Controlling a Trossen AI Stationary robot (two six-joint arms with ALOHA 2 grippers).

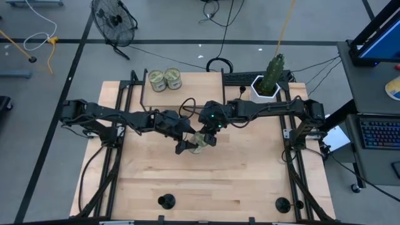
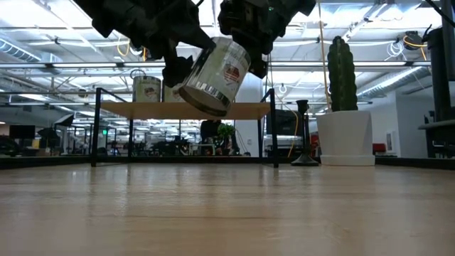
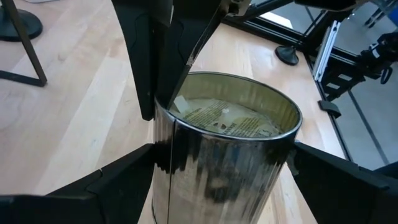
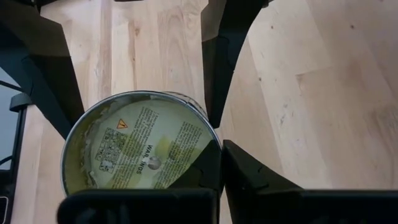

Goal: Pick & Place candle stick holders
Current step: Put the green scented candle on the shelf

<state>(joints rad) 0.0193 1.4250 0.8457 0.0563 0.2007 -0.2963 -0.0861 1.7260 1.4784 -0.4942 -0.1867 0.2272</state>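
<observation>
A shiny open tin can [image 2: 213, 75] with a paper label inside hangs tilted above the table's middle, between both grippers. My left gripper [image 1: 186, 144] is shut on its wall. My right gripper [image 1: 210, 134] is shut on its rim. Two black candle stick holders [image 1: 166, 200] [image 1: 282, 204] stand on their round bases near the table's near edge, far from both grippers. A third [image 2: 303, 135] stands upright at the back beside the white cactus pot. My left gripper pinches the can's round wall [image 3: 163, 163] between its two fingers, one on each side, below the rim. The fingers come roughly level from the table's left and lie across the can. The can is lifted clear and tilted. My right gripper holds the can's rim [image 3: 166, 104] from above, slanting down. One finger [image 3: 142, 68] runs down the outside of the wall and the other [image 3: 186, 53] seems to reach inside the opening. The can hangs below it, clear of the table.
Two more tin cans [image 1: 164, 79] stand on a low black-framed shelf [image 2: 185, 110] at the back left. A cactus in a white pot [image 1: 267, 80] stands at the back right. Bare wood [image 1: 219, 181] lies between the arms and the near edge.
</observation>
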